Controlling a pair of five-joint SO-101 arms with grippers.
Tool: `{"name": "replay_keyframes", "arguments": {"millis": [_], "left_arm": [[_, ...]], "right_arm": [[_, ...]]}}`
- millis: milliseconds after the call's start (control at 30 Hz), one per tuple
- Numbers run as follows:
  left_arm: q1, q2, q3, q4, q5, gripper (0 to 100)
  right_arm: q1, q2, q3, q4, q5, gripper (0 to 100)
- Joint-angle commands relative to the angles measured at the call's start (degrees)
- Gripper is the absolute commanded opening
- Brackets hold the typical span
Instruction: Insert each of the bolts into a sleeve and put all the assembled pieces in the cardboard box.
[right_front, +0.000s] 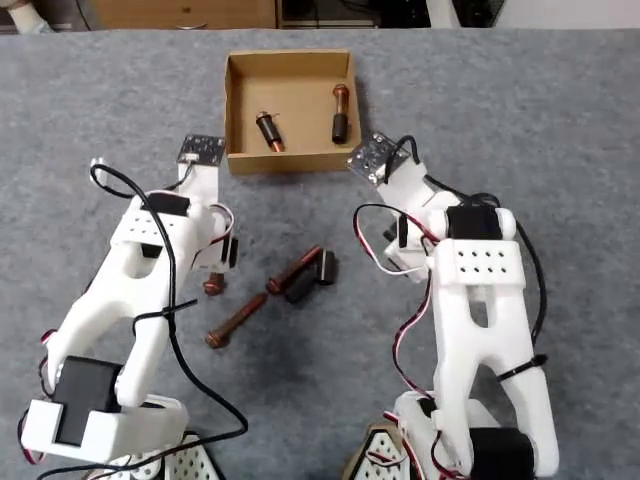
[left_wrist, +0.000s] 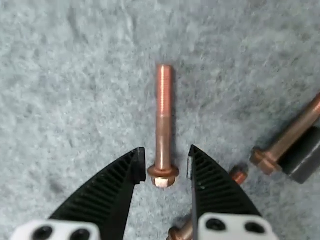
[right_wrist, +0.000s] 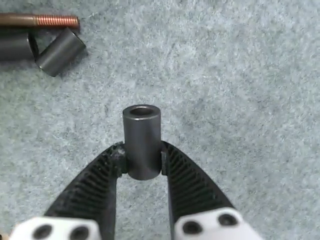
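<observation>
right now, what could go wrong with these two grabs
The left gripper straddles only the head of the bolt, so closing there may let it swing or slip. The right gripper holds the sleeve near one end; a push from the bolt could tilt it.

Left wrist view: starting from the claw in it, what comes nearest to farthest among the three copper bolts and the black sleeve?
1. Bolt, lying between the open left gripper's fingers.
2. Second bolt, partly hidden behind one finger.
3. Third bolt, farther out on that same side.
4. Black sleeve, just beyond the third bolt's head.
</observation>
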Motion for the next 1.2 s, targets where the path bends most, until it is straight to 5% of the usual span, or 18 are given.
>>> {"name": "replay_keyframes", "arguments": {"millis": [0,233,567,967,1167], "left_arm": [[0.18,-0.13,1.49,-1.23,0.53,15],[0.53,0.66,4.4,-9.41,3.78,15],[0.26,9.89,-2.64,-5.27,5.01,14],[0.79,18.68,-11.34,1.58,5.89,2],[1.58,11.3,-13.1,8.97,-5.89,2]], "right_arm": [[1.01,-2.07,-0.13,-1.14,0.53,0.2],[0.84,-2.07,-0.13,-4.66,0.26,0.2],[0.75,-2.07,-0.04,-4.48,0.18,0.2],[0.75,-2.07,-0.04,-4.4,-1.14,0.2],[0.84,-2.07,1.36,-4.75,-1.32,0.2]]}}
